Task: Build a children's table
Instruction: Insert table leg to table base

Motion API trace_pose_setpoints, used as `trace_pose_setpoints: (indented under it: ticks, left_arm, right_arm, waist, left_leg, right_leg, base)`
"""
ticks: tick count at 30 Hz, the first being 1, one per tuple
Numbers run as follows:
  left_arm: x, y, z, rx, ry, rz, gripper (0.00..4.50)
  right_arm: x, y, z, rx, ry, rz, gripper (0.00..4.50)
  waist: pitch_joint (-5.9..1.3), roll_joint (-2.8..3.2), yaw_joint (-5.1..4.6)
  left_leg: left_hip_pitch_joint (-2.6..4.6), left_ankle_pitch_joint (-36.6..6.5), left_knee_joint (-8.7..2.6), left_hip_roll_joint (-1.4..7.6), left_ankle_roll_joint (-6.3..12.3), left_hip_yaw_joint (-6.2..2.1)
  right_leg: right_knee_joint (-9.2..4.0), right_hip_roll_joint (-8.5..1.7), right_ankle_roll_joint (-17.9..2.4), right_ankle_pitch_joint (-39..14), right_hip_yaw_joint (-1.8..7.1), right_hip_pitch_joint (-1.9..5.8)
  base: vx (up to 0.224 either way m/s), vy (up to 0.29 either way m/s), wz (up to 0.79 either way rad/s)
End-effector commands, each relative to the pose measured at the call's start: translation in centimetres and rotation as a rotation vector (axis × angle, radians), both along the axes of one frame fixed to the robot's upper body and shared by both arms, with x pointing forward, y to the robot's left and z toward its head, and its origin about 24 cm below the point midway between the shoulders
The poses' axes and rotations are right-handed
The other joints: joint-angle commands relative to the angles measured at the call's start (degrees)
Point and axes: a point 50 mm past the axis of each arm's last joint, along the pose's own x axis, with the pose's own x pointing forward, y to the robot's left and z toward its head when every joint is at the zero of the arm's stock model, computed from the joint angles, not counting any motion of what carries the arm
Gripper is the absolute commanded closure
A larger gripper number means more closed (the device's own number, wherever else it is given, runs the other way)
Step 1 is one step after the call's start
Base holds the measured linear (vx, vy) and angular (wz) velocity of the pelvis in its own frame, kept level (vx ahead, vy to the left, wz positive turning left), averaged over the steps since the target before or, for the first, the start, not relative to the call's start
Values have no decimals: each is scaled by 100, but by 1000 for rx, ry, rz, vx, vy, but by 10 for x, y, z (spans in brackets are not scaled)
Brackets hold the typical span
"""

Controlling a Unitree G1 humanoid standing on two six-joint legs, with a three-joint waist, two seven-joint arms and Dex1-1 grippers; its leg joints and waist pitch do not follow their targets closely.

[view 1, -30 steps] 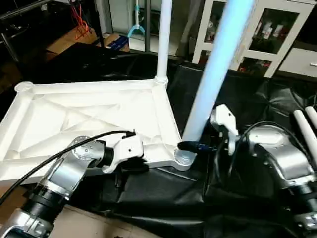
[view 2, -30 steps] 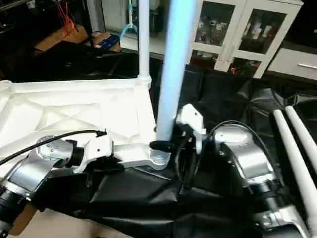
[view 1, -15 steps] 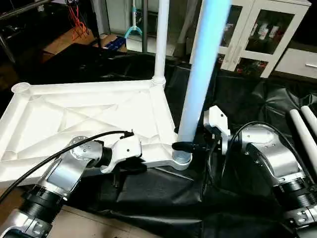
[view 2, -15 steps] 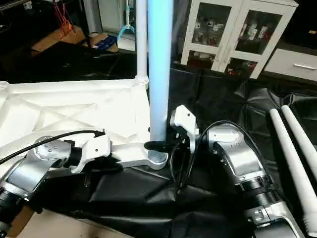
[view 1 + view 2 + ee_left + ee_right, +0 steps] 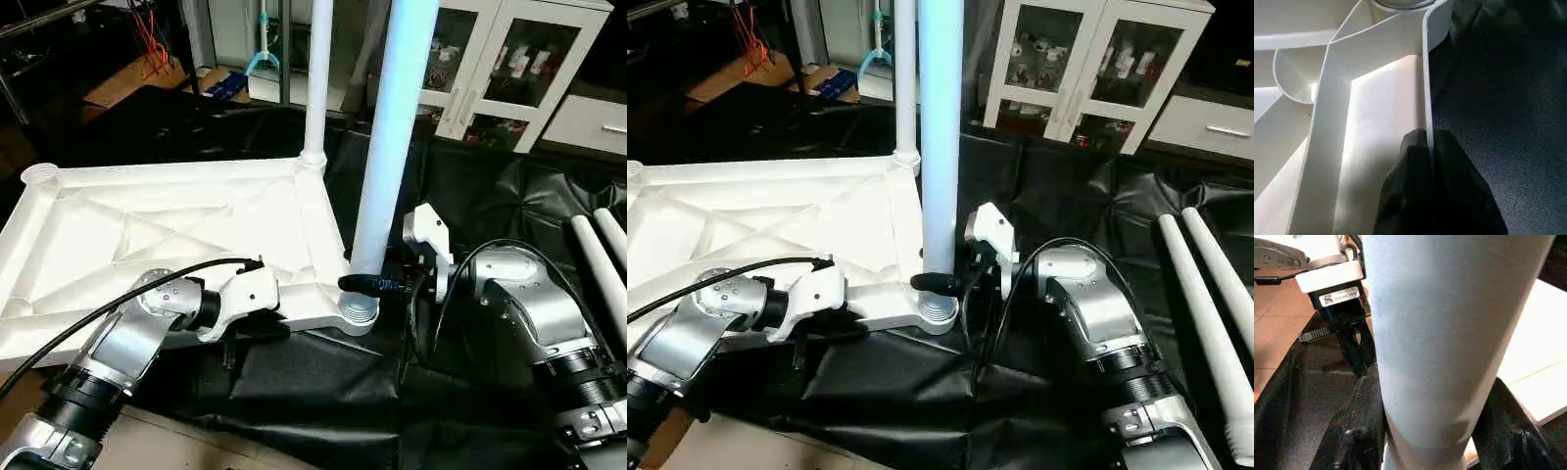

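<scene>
Left pincer [image 5: 1428, 147] pinched closed, right pincer [image 5: 1435, 431] clamped half-wide.

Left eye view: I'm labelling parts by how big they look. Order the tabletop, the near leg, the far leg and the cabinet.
1. Tabletop
2. Near leg
3. Cabinet and far leg: unsure, both are cropped and farther back, and the near leg looks bigger partly through closeness.

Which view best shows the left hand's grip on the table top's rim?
The left wrist view: both black fingers pinch the thin upright rim of the table top between them. In the head views the left hand sits at the near edge, with its fingers mostly hidden under its white housing. The right wrist view catches it only behind the leg.
</scene>
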Motion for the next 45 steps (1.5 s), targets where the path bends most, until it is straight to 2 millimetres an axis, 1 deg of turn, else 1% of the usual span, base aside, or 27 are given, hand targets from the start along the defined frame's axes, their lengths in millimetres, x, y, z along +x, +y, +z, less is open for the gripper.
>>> trace_pose_setpoints:
  ticks: [1,6,7,12,14,19,20,21,22,23,29,32,36,38,40,42,45]
  left_arm:
    - [-8,-6,-13,15,42,-33,450]
    - [-8,-6,-13,15,42,-32,450]
    - [-8,-6,-13,14,42,-32,450]
    - [-9,-6,-13,14,43,-31,450]
    - [-9,-6,-13,15,44,-30,450]
    - [-9,-6,-13,14,44,-29,450]
    - [-9,-6,-13,14,43,-28,450]
    - [-9,-6,-13,13,42,-28,450]
    - [-9,-6,-13,12,42,-27,450]
    - [-9,-6,-13,13,42,-27,450]
    - [-9,-6,-13,13,42,-25,450]
    - [-9,-5,-13,13,41,-25,450]
    - [-9,-5,-12,13,41,-25,450]
    - [-9,-5,-12,13,40,-25,450]
    - [-9,-6,-12,13,40,-26,450]
    - [-9,-6,-12,12,41,-26,450]
    - [-9,-6,-13,13,41,-27,450]
  right_arm:
    - [-2,8,-7,-4,44,35,266]
    - [3,9,-7,15,38,-2,266]
    - [5,9,-7,13,31,-22,266]
    - [10,5,-11,10,35,-74,266]
    - [10,3,-12,9,45,-80,266]
    - [9,-4,-21,5,78,-113,266]
    - [9,-6,-23,7,85,-124,266]
    - [8,-8,-25,9,90,-135,266]
    - [8,-9,-25,11,93,-141,266]
    - [7,-11,-27,17,99,-153,266]
    - [5,-21,-31,59,118,-219,266]
    - [0,-26,-36,77,135,-238,266]
    - [-5,-29,-39,84,147,-246,266]
    - [-8,-31,-41,88,154,-252,266]
    - [-10,-31,-42,90,158,-254,266]
    - [-12,-31,-44,86,162,-253,266]
    - [-15,-31,-46,73,163,-241,266]
  waist:
    - [-236,-15,-7]
    - [-231,-20,-29]
    - [-222,-24,-36]
    - [-203,-16,-76]
    - [-192,-18,-90]
    - [-173,-23,-95]
    - [-178,-24,-96]
    - [-178,-23,-99]
    - [-172,-39,-102]
    - [-172,-31,-96]
    - [-168,-44,-96]
    - [-157,-37,-99]
    - [-155,-40,-96]
    - [-147,-32,-88]
    - [-142,-36,-82]
    - [-145,-36,-86]
    - [-136,-39,-83]
  left_leg:
    - [200,-1366,-478,438,105,-242]
    - [195,-1471,-486,434,64,-247]
    - [197,-1523,-491,438,48,-245]
    - [206,-1847,-524,440,-121,-264]
    - [207,-2041,-544,444,-219,-279]
    - [227,-2291,-557,441,-316,-286]
    - [230,-2323,-559,442,-342,-292]
    - [231,-2319,-561,443,-342,-290]
    - [224,-2314,-561,441,-333,-287]
    - [225,-2326,-564,443,-333,-290]
    - [219,-2391,-576,446,-326,-297]
    - [218,-2438,-584,448,-336,-298]
    - [218,-2508,-596,450,-364,-306]
    - [220,-2531,-602,452,-371,-306]
    - [226,-2599,-607,453,-387,-306]
    - [218,-2598,-611,455,-404,-317]
    - [220,-2617,-613,454,-400,-306]
  right_leg:
    - [-322,-176,-1448,-623,116,46]
    - [-334,-180,-1437,-771,116,41]
    - [-345,-182,-1422,-844,121,25]
    - [-375,-177,-1328,-1203,121,-4]
    - [-393,-178,-1247,-1410,123,-18]
    - [-428,-177,-1158,-1631,134,-59]
    - [-431,-180,-1136,-1649,137,-61]
    - [-431,-179,-1136,-1627,137,-64]
    - [-434,-177,-1136,-1613,139,-66]
    - [-434,-182,-1131,-1617,139,-67]
    - [-450,-183,-1090,-1699,142,-75]
    - [-460,-180,-1078,-1757,143,-87]
    - [-472,-183,-1013,-1846,144,-91]
    - [-479,-182,-998,-1861,147,-105]
    - [-494,-186,-971,-1952,151,-113]
    - [-486,-182,-961,-1929,150,-109]
    - [-494,-186,-973,-1922,155,-117]
  base:
    - [0,0,0]
    - [0,0,0]
    - [0,0,0]
    - [0,0,0]
    - [0,0,0]
    - [0,0,0]
    - [0,0,0]
    - [0,0,0]
    - [0,0,0]
    - [0,0,0]
    - [0,0,0]
    - [0,0,0]
    - [0,0,0]
    - [0,0,0]
    - [0,0,0]
    - [0,0,0]
    - [0,0,0]
